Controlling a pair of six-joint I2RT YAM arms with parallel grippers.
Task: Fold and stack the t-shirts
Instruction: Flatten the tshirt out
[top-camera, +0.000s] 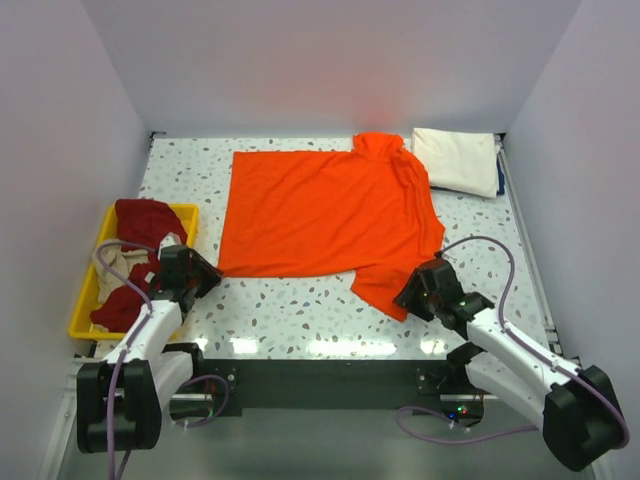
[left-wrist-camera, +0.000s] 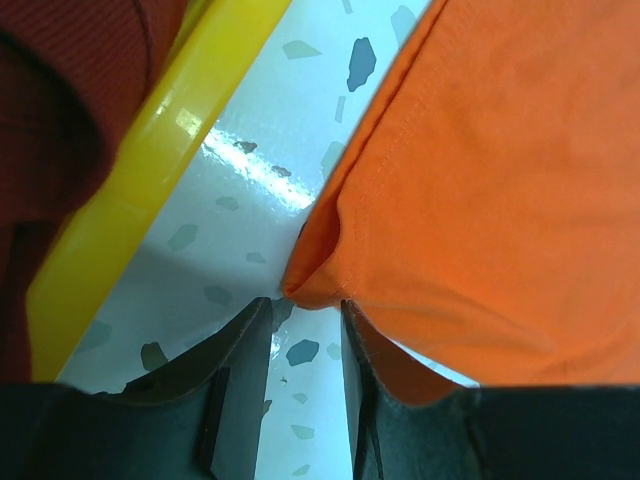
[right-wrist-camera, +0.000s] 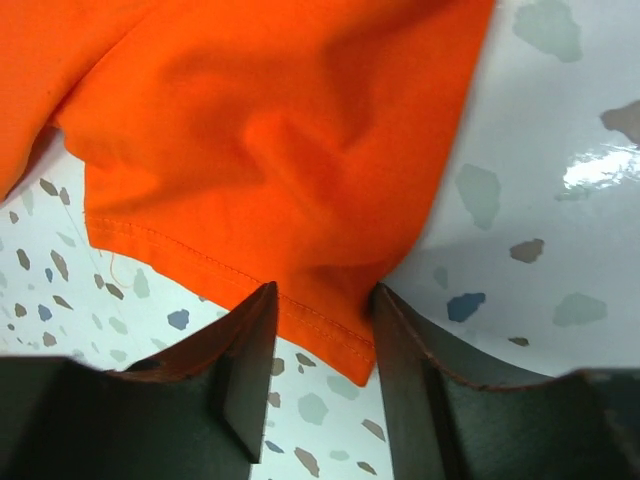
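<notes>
A bright orange t-shirt (top-camera: 320, 210) lies spread flat in the middle of the table. A cream-white t-shirt (top-camera: 457, 160) lies folded at the back right. My left gripper (top-camera: 207, 273) is open at the orange shirt's near-left corner. In the left wrist view that corner (left-wrist-camera: 300, 285) sits right at the tips of the gripper (left-wrist-camera: 305, 303). My right gripper (top-camera: 408, 293) is open at the near sleeve. In the right wrist view the gripper (right-wrist-camera: 323, 288) straddles the sleeve's hemmed corner (right-wrist-camera: 330, 335), and the cloth lies between the jaws.
A yellow tray (top-camera: 100, 290) at the near left holds dark red cloth (top-camera: 145, 218) and beige cloth (top-camera: 118, 262). Its rim (left-wrist-camera: 130, 190) runs close beside my left gripper. White walls enclose the speckled table (top-camera: 300, 310) on three sides.
</notes>
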